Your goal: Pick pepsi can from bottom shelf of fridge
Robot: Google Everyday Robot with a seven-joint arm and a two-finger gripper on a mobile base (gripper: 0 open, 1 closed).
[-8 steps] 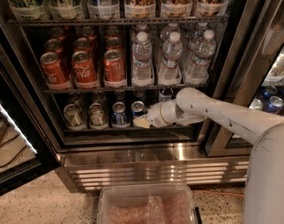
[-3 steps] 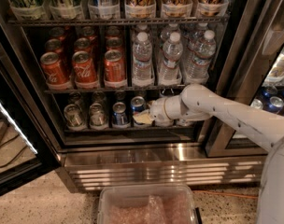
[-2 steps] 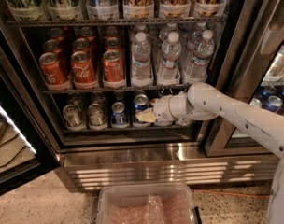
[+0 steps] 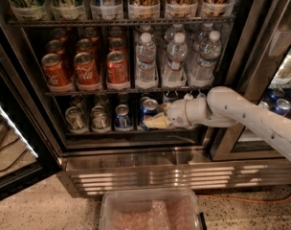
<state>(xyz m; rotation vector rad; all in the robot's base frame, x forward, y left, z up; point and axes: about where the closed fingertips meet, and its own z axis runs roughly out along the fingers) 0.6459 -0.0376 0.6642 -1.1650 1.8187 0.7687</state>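
Note:
The pepsi can [image 4: 147, 106], blue with a silver top, is in the middle of the fridge's [image 4: 136, 169] bottom shelf [image 4: 107, 134]. My gripper [image 4: 153, 120] reaches in from the right on a white arm. Its cream fingers [image 4: 155, 123] close around the can's lower half, and the can sits slightly raised and to the right of its row. The can's lower body is hidden behind the fingers.
Another bluish can [image 4: 122, 117] and silver-grey cans [image 4: 76, 119] stand to the left on the same shelf. Red Coca-Cola cans [image 4: 85, 70] and water bottles [image 4: 176, 61] fill the shelf above. A clear plastic bin [image 4: 152, 210] sits on the floor in front. The open door [image 4: 11, 143] is at the left.
My gripper and arm have shifted a little to the right, and the pepsi can has moved right and slightly up with it, away from the neighbouring can.

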